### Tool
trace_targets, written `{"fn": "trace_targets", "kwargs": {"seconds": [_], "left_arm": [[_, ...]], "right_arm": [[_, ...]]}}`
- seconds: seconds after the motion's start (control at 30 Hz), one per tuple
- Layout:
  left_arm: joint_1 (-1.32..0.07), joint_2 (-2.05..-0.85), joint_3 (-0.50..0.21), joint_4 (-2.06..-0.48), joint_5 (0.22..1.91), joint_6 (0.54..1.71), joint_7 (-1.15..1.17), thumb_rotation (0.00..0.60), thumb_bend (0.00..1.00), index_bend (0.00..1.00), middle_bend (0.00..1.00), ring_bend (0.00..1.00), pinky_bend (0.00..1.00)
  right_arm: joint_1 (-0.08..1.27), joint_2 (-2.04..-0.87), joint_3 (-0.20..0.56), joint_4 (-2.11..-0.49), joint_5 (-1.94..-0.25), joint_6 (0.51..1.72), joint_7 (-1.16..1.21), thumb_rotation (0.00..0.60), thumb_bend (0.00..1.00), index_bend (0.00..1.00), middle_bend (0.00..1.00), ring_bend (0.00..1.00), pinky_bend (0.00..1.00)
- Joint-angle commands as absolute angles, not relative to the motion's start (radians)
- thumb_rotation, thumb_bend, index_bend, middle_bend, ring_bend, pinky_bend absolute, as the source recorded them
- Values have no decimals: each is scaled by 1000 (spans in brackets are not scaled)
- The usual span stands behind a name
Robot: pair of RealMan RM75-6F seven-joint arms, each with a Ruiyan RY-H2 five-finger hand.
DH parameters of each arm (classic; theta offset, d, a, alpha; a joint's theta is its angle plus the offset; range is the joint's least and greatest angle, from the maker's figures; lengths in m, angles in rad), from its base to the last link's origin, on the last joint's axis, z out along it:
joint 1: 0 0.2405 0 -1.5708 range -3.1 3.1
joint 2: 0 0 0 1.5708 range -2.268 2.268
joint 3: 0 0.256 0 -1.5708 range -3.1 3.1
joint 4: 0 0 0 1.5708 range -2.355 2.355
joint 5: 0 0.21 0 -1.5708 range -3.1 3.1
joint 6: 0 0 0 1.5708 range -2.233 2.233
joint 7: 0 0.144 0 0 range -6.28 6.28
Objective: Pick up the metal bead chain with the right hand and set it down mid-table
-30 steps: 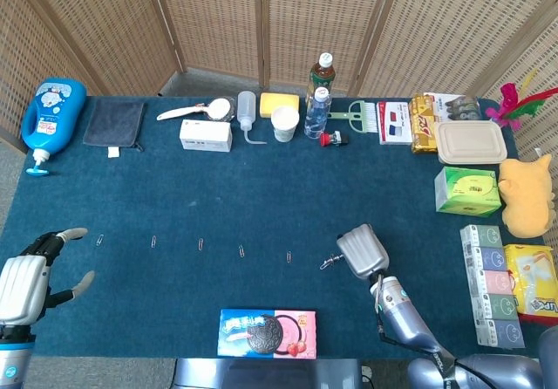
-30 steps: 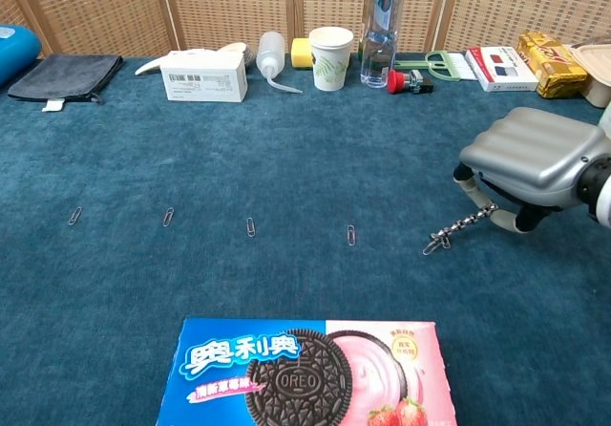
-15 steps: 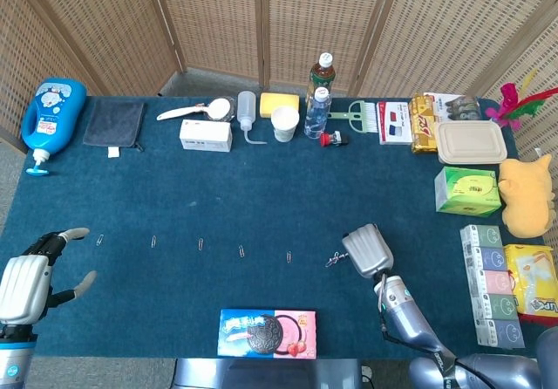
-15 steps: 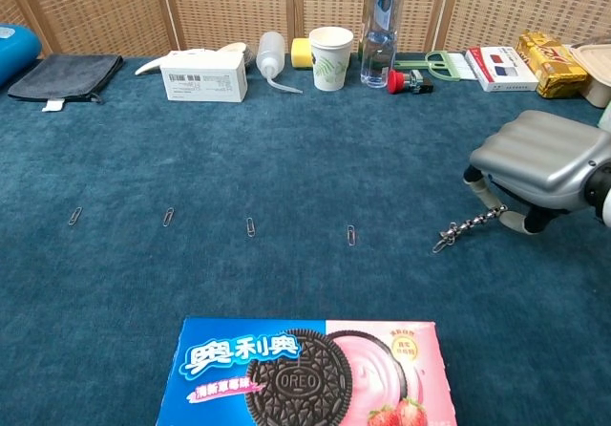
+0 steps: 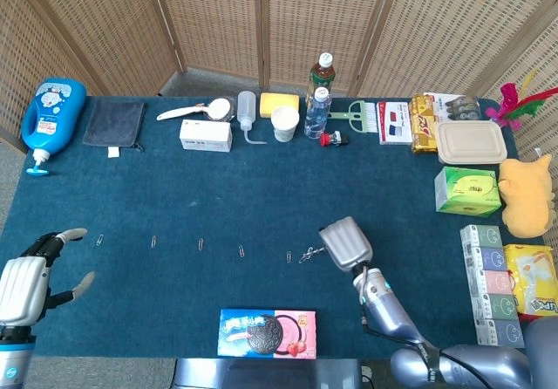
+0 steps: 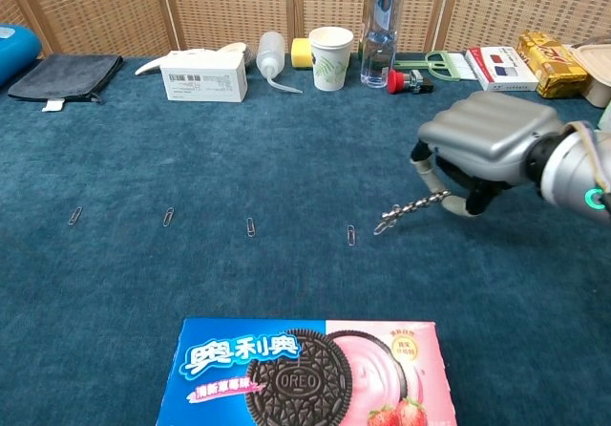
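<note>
My right hand (image 5: 344, 242) (image 6: 482, 139) hovers low over the blue table, palm down, pinching one end of the metal bead chain (image 6: 409, 209) (image 5: 311, 252). The chain stretches out to the left of the hand, its free end hanging close above the cloth beside the rightmost paper clip (image 6: 351, 235). At the near left corner my left hand (image 5: 30, 276) is held up with fingers spread and nothing in it; the chest view does not show it.
A row of several paper clips (image 5: 200, 243) runs across the near table. An Oreo box (image 6: 305, 373) lies at the front edge. A white box (image 6: 203, 74), squeeze bottle (image 6: 271, 55), paper cup (image 6: 330, 57) and water bottle (image 6: 379, 27) line the back. Boxes and a plush toy (image 5: 527, 194) crowd the right side.
My right hand has carried the chain leftward, from right of the clip row to beside the rightmost clip. The left hand has not moved.
</note>
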State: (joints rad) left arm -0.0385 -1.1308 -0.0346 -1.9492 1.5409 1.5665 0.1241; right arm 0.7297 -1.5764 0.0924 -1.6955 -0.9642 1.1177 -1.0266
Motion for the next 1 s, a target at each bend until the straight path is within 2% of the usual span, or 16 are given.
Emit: {"fn": "trace_targets", "kwargs": {"seconds": [0.03, 0.63, 1.0], "left_arm": [[-34, -1130, -32, -1944, 1542, 1570, 117, 600, 392, 254, 328, 256, 390], [-6, -1114, -22, -1913, 1537, 1591, 71, 600, 392, 252, 328, 253, 389], [-16, -1121, -28, -1917, 1537, 1574, 84, 600, 392, 252, 328, 252, 389]], "right_arm": [[750, -1606, 96, -1689, -949, 1109, -1043, 600, 512, 671, 786, 915, 725], [817, -1712, 93, -1584, -884, 1090, -1076, 600, 513, 674, 786, 915, 725], [812, -1623, 137, -1662, -887, 1140, -1018, 600, 513, 674, 786, 915, 725]]}}
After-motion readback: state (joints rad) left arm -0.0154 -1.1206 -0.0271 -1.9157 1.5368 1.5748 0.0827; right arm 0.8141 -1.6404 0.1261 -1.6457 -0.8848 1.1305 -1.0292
